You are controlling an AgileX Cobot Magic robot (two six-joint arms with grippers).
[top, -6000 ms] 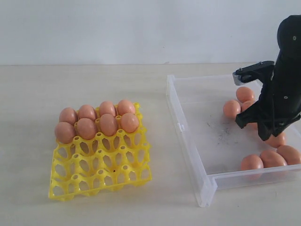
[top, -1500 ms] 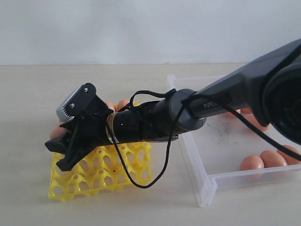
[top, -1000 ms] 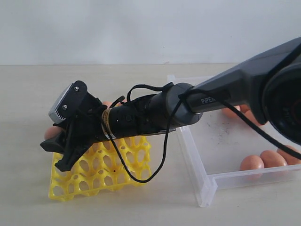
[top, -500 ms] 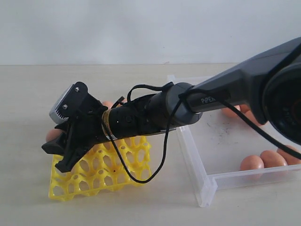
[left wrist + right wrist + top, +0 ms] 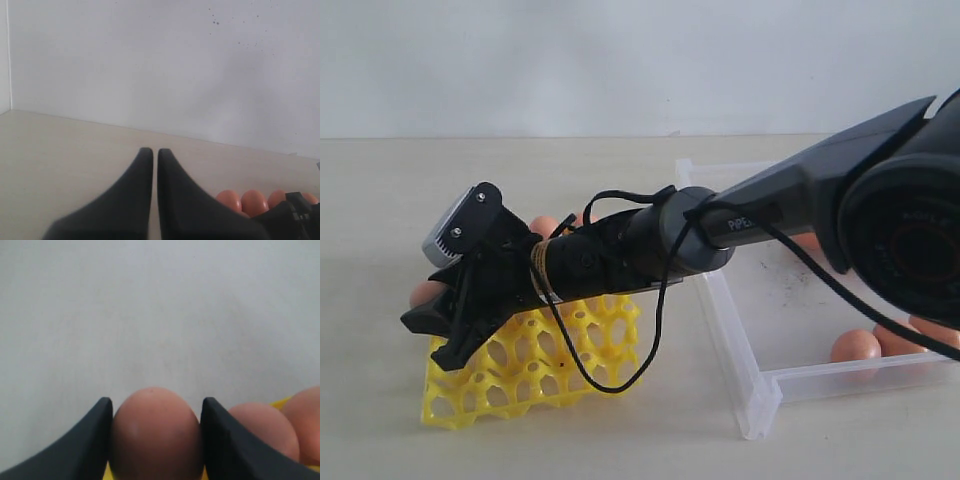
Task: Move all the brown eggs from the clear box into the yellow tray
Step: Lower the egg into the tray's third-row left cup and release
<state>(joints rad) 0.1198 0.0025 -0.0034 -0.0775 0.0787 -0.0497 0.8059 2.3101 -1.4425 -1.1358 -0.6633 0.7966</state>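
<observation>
My right gripper (image 5: 438, 322) reaches across over the left rear part of the yellow tray (image 5: 535, 375) and is shut on a brown egg (image 5: 156, 432), which fills the gap between both fingers. That held egg (image 5: 423, 292) peeks out at the tray's left edge. Other brown eggs (image 5: 260, 427) sit in cups right beside it, and a few (image 5: 544, 225) show behind the arm. The clear box (image 5: 752, 385) on the right holds more eggs (image 5: 855, 346). My left gripper (image 5: 151, 150) is shut and empty, off to the side above the table.
The right arm and its black cable loop (image 5: 610, 380) stretch over the tray and the box's left wall. The arm's dark housing (image 5: 910, 250) hides much of the box. A pale wall stands behind the table.
The right gripper left the clear box and crossed to the tray with an egg in it. Over the last second it eased slightly lower and to the left.
</observation>
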